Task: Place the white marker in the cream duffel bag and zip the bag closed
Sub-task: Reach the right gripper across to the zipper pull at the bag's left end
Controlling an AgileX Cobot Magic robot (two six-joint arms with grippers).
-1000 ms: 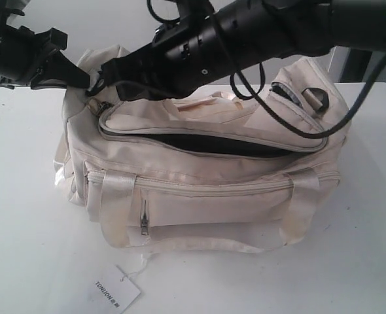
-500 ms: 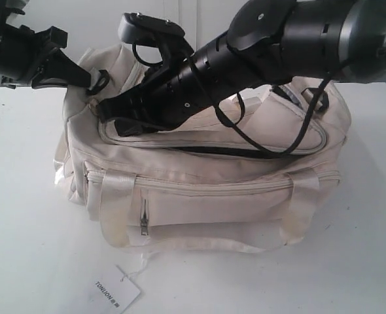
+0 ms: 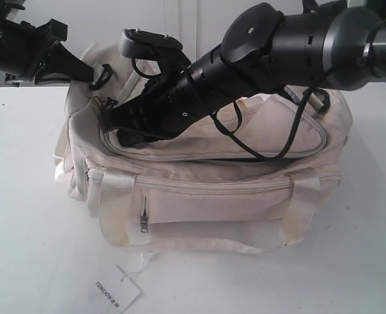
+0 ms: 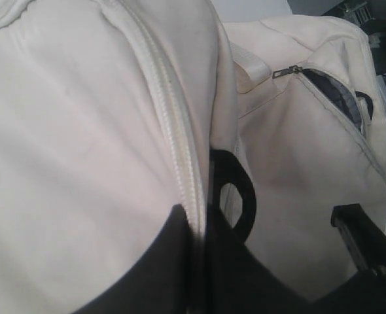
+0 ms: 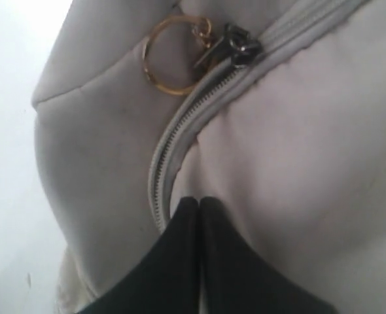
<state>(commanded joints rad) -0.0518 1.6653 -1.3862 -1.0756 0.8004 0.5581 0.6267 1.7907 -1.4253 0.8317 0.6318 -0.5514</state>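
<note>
We pin the bag's (image 3: 212, 203) flap beside the zip pull (image 5: 239, 47), right gripper (image 5: 198, 203) clenched; left gripper (image 3: 85, 70) seemingly steadies the end, grip unclear.

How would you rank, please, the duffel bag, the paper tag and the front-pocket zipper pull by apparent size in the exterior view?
1. cream duffel bag
2. white paper tag, though it lies nearer the camera
3. front-pocket zipper pull
</note>
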